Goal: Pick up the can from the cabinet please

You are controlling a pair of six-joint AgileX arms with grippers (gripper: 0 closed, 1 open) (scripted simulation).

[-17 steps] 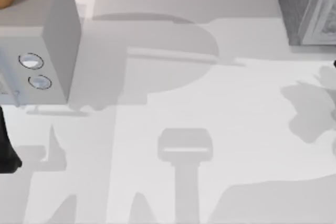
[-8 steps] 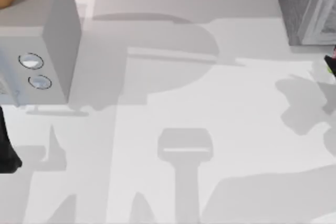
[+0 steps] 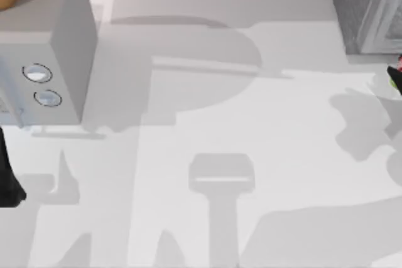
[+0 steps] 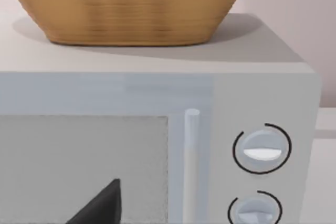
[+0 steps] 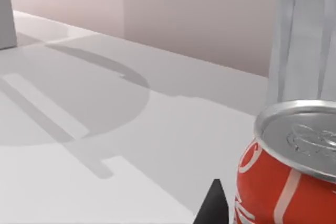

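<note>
can cut off by frame edge beside right gripper fingertip; label unreadable. At top view's right edge, small red/green sliver, probably the same can. left arm mostly out of frame. basket and microwave ahead of left wrist, both cropped.

One can, one microwave with two knobs, one basket, one cabinet.

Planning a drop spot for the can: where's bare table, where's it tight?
Free: the wide middle of the table, between the microwave at left and the cabinet at right. Tight: the right edge by the cabinet, where the can is.
</note>
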